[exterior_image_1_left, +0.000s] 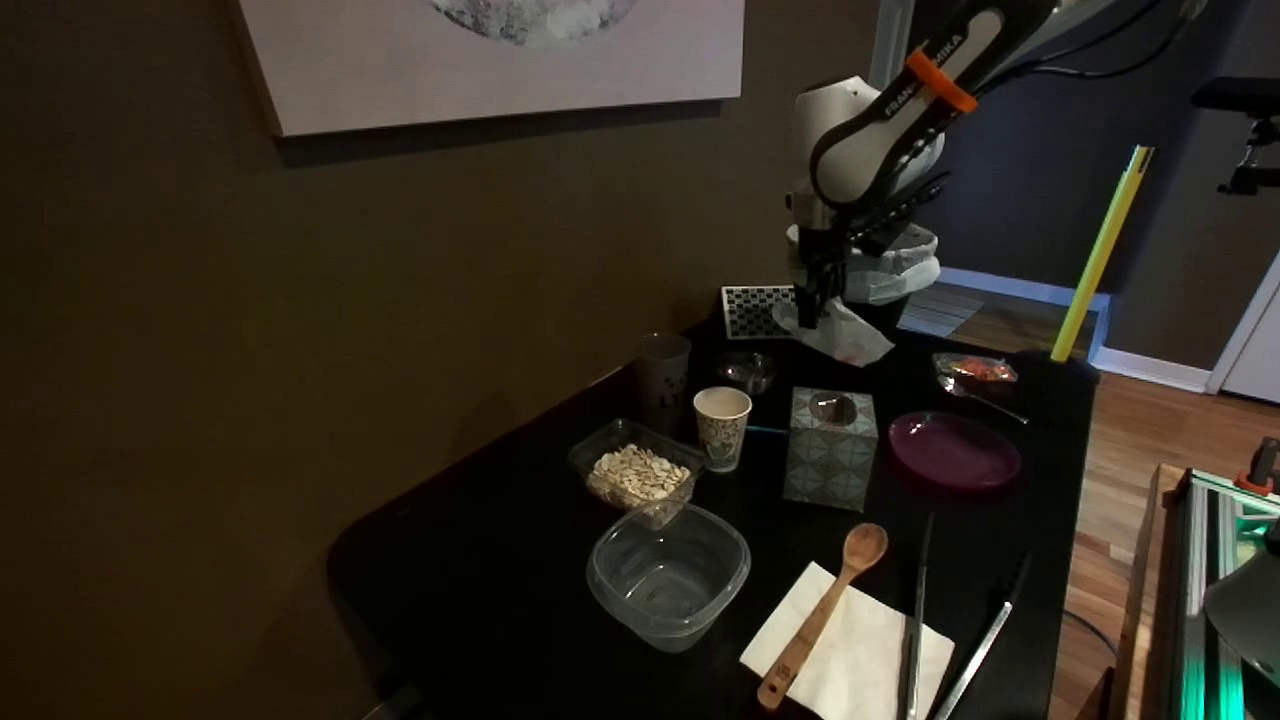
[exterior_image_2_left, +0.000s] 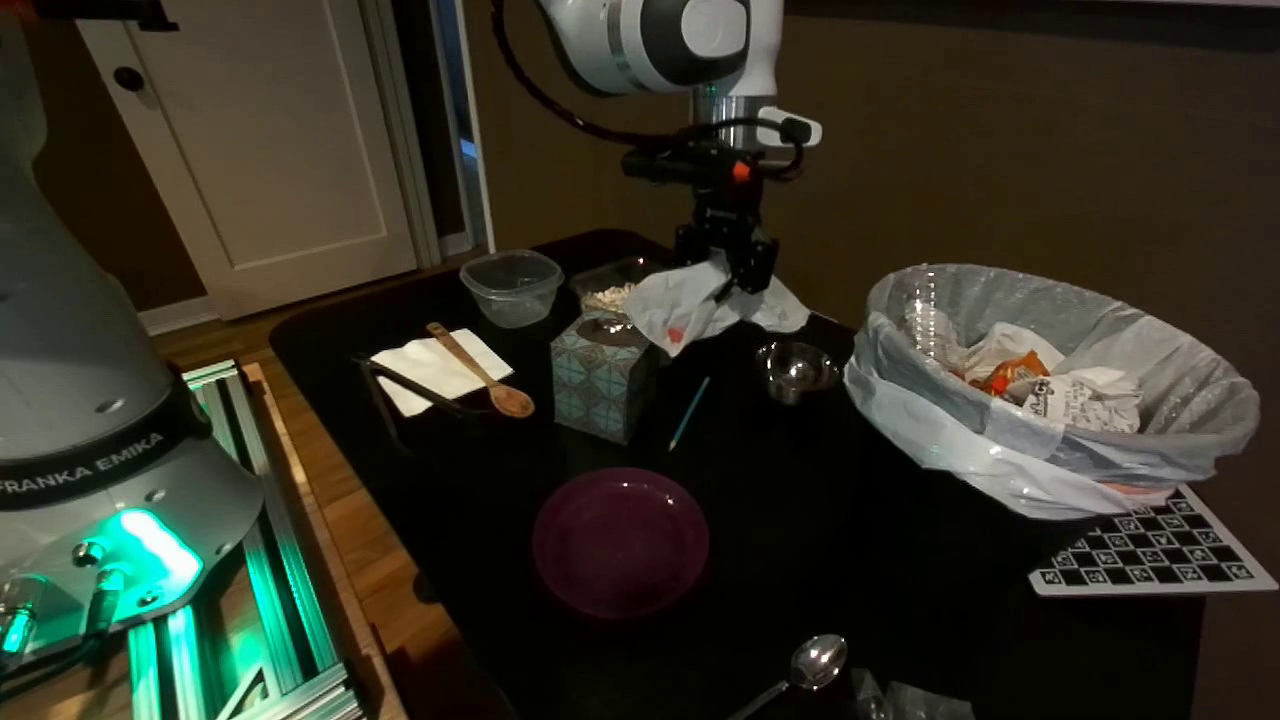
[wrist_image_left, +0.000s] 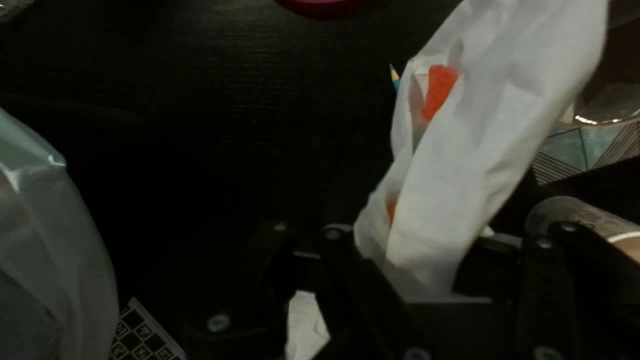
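Right now I have my gripper (exterior_image_2_left: 728, 280) closed tight, its jaws pinching a crumpled white tissue (wrist_image_left: 465, 165) with orange patches, held up off the black table (exterior_image_2_left: 800, 540). Near that tissue stands the patterned tissue box (exterior_image_2_left: 600, 385), whose top corner it hides in an exterior view. On the opposite side, the lined bin (exterior_image_2_left: 940, 440) crowds the edge of my wrist view and, in an exterior view, covers part of a checkered board (exterior_image_2_left: 1160, 550). A teal pencil (exterior_image_2_left: 690, 412) lies between the box and a metal bowl (exterior_image_2_left: 797, 372), its tip peeking past the tissue in my wrist view. Farther out I find a paper cup (exterior_image_1_left: 722, 428) by a tub of oats (exterior_image_1_left: 625, 436), a clear container (exterior_image_1_left: 668, 580), a magenta plate (exterior_image_2_left: 622, 540), and a wooden spoon (exterior_image_1_left: 815, 630) lying across a white napkin (exterior_image_1_left: 865, 650).
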